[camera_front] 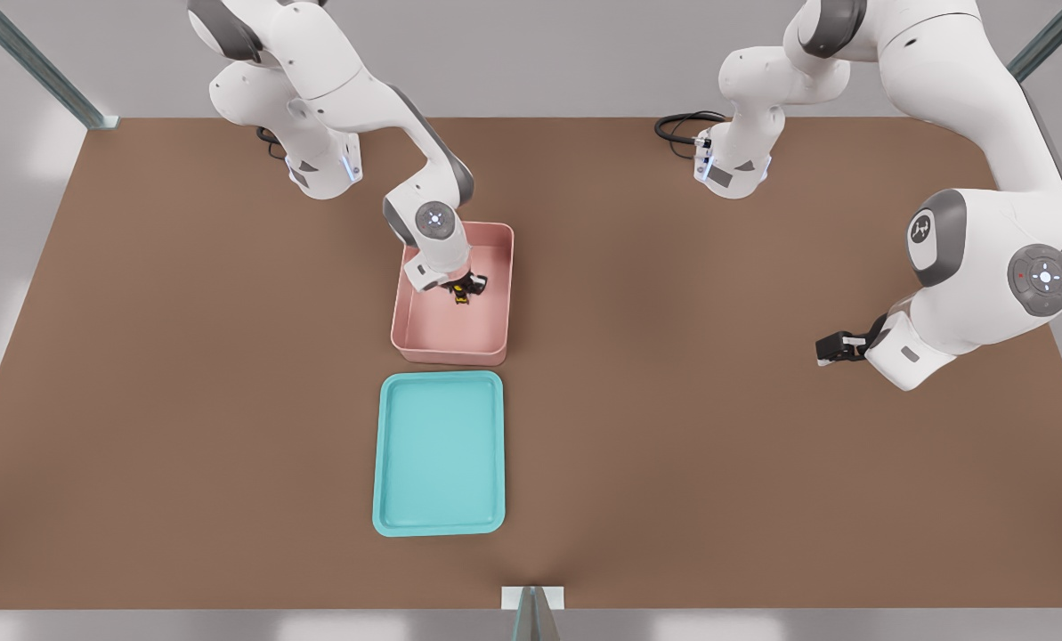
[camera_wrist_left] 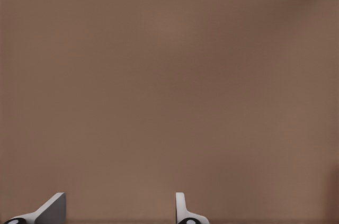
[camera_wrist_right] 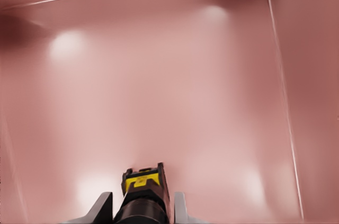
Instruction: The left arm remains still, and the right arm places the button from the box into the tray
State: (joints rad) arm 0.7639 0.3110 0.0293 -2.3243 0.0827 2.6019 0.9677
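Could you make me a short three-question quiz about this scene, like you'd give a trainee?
1. True or false: the button already lies in the tray.
2. The gripper is: A) above the tray, B) down inside the box, C) over bare table.
3. Which container sits nearer the robot bases in the front view?

Key:
1. False. The button sits between the fingers, inside the pink box.
2. B.
3. The box; the turquoise tray lies on its far side from the bases.
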